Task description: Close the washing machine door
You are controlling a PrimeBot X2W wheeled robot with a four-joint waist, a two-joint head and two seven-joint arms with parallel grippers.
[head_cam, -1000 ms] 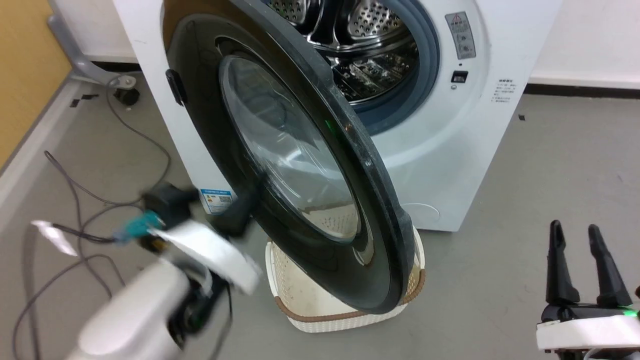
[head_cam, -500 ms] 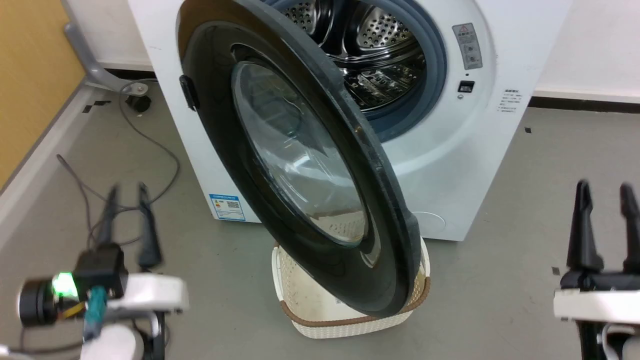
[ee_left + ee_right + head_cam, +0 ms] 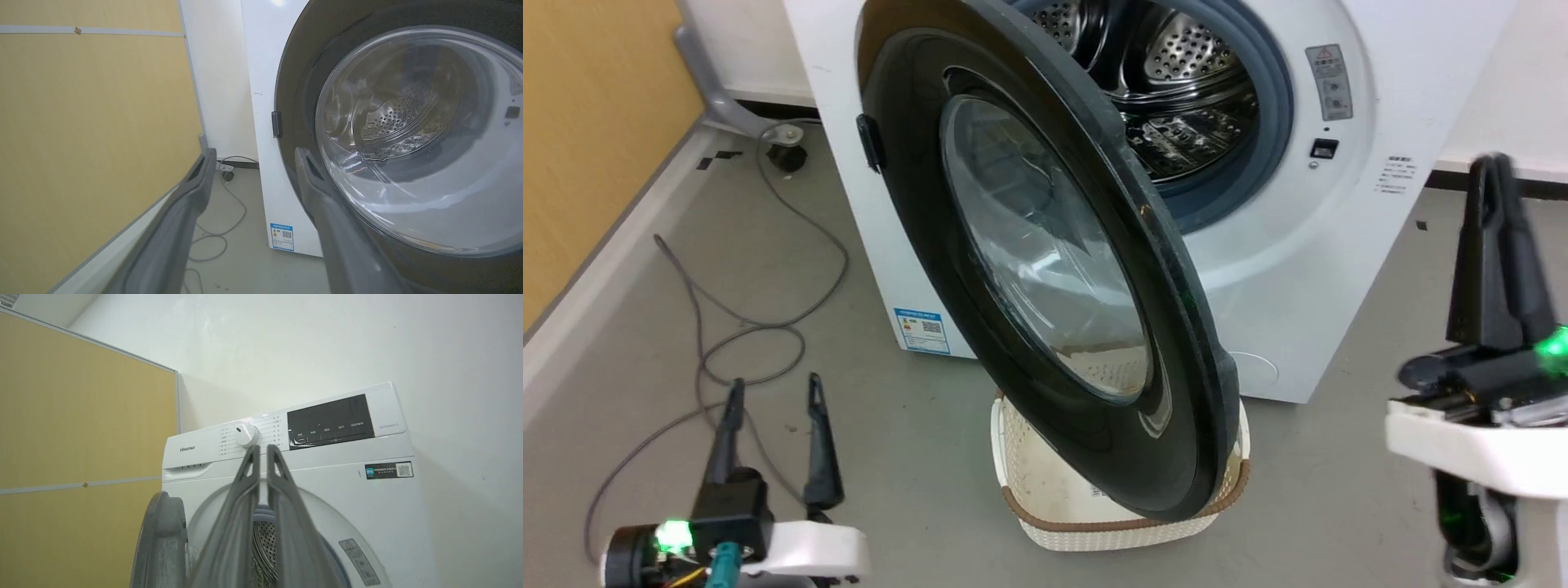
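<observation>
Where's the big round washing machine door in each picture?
Head view: the washing machine door stands open in the middle, running from the top edge almost to the bottom.
Left wrist view: the door takes up the right half, with its glass facing the camera.
Right wrist view: the door is edge-on at the lower left.
Shared landmark: the white washing machine behind it.

I count one washing machine (image 3: 1282, 269), upper centre. One washing machine door (image 3: 1045, 261), mid-frame. One cream basket (image 3: 1111, 535), bottom centre. Two grippers: left gripper (image 3: 774, 382) lower left, right gripper (image 3: 1493, 167) right edge; two fingers (image 3: 818, 441) each. One blue sticker (image 3: 921, 330). One dial (image 3: 246, 435), one display (image 3: 330, 421), right wrist view.
</observation>
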